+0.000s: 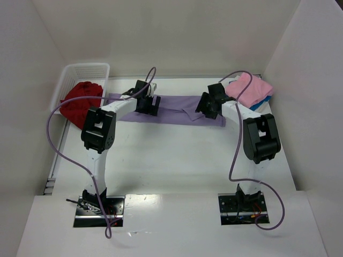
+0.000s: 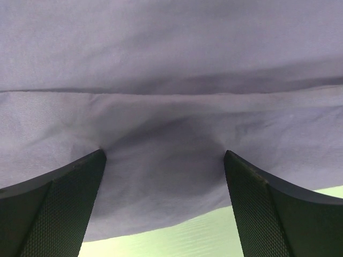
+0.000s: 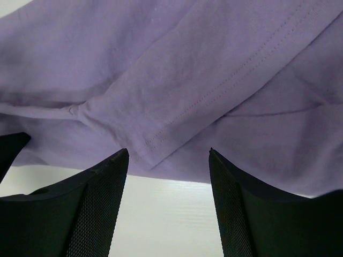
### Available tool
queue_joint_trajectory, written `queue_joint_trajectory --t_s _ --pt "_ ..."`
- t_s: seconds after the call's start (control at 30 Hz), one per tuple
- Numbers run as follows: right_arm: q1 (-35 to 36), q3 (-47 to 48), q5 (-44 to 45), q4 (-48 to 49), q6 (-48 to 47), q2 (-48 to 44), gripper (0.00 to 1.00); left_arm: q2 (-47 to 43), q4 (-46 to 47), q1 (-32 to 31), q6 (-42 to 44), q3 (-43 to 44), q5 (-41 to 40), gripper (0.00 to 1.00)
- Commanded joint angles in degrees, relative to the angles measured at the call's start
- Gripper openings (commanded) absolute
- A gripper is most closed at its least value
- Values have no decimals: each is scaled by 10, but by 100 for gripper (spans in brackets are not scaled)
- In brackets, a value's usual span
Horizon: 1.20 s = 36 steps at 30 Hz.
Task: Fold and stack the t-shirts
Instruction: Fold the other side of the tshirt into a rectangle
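The lavender purple t-shirt (image 1: 171,113) lies as a long flat band across the far part of the table. My left gripper (image 1: 146,104) hovers over its left part, open, fingers wide, with cloth (image 2: 171,80) spread under and between the tips (image 2: 163,155). Over the band's right part my right gripper (image 1: 207,107) is open too. Its tips (image 3: 168,152) stand at the shirt's near hem (image 3: 177,96), holding nothing. A deep red t-shirt (image 1: 79,101) is heaped at the basket. The pink t-shirt (image 1: 247,88) lies folded on the bright blue one (image 1: 262,101) at the back right.
The white lattice basket (image 1: 80,69) stands at the back left against the wall. White walls close in the table (image 1: 171,155) on the left, back and right. Purple cables hang from both arms.
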Motion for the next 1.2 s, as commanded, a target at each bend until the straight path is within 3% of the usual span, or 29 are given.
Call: queue_joint_trajectory --t_s 0.0,0.2,0.37,0.5,0.57,0.7,0.93,1.17 --pt "4 14 3 42 6 20 67 8 -5 1 0 1 -12 99" --pt "9 39 -2 48 6 56 65 19 -10 1 -7 13 -23 99" --pt "14 46 3 43 12 75 56 19 -16 1 -12 13 -23 99" --pt "14 46 14 48 12 80 34 24 -21 1 -12 18 -23 99" --pt "14 51 19 54 12 80 17 24 -21 1 -12 18 -23 99" --pt "14 90 39 54 17 80 3 30 -21 1 -12 23 -23 99" --pt "14 214 50 35 -9 138 5 30 -21 1 -12 23 -23 99" --pt "14 328 60 17 -22 222 25 30 -26 1 -12 28 -23 99"
